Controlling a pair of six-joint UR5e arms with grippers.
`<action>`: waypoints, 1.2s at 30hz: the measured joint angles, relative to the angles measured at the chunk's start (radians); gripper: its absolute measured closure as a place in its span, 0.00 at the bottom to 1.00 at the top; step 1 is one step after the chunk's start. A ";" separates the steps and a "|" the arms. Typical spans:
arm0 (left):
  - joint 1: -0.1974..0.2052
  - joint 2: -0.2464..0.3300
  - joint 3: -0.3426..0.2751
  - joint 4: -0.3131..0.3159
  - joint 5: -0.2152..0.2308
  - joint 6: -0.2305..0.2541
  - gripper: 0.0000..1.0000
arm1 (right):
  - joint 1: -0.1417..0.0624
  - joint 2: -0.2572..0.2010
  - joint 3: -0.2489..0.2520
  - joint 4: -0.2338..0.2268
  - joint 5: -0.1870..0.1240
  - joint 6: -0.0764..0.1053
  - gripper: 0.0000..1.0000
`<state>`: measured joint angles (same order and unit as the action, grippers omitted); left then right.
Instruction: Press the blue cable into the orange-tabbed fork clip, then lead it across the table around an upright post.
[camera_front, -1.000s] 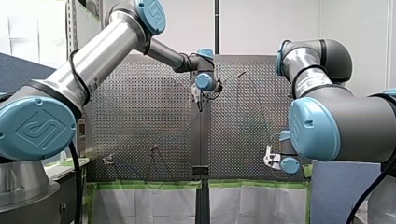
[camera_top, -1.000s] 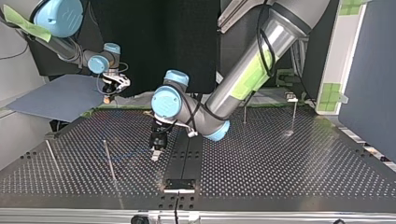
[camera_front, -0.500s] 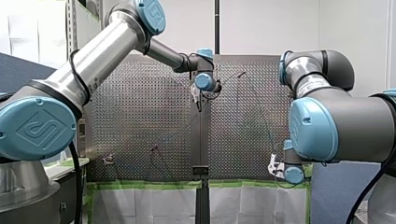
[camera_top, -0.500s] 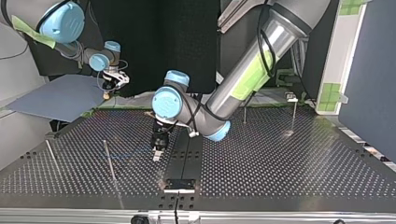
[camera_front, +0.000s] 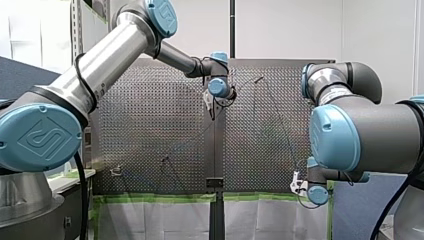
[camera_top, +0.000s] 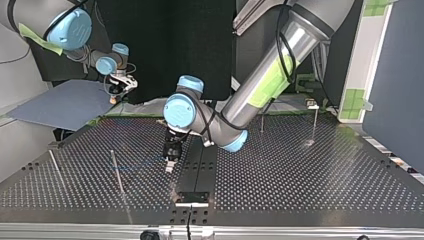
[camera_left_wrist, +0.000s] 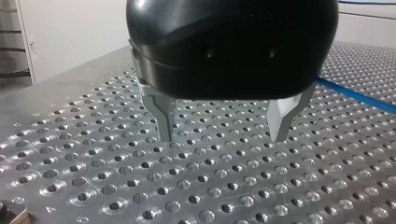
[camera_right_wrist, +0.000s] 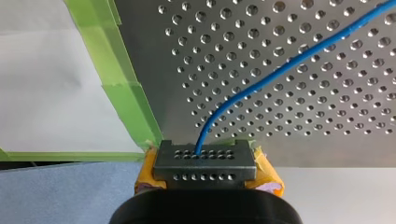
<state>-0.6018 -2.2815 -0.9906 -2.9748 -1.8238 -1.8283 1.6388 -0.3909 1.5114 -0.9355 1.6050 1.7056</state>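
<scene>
**Two arms at the perforated table, with the blue cable held at its edge.**
My right gripper (camera_right_wrist: 205, 162), yellow pads apart, gripped a grey metal block with the blue cable (camera_right_wrist: 285, 65) running from it at the edge of the table (camera_right_wrist: 327, 121) lined with green tape (camera_right_wrist: 122, 91); the block hid the cable's end. My left gripper (camera_left_wrist: 222, 137) hung spread just above the holes, the cable lying beside it. In the top view the cable was only a faint line near an upright post (camera_top: 116, 172), and the fork clip could not be made out.
</scene>
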 joint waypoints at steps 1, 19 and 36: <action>0.000 0.000 0.000 -0.001 0.000 -0.001 0.00 | -0.001 0.001 -0.002 0.000 0.000 0.000 1.00; -0.001 0.000 0.000 -0.077 0.000 -0.052 0.00 | -0.019 0.005 -0.009 -0.013 -0.008 -0.004 1.00; 0.006 0.001 0.010 -0.205 0.011 -0.209 0.00 | -0.016 0.008 -0.009 -0.005 -0.008 -0.015 1.00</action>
<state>-0.5961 -2.2805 -0.9804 -3.1800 -1.8128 -2.0377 1.6225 -0.3833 1.5029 -0.9405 1.5970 1.6906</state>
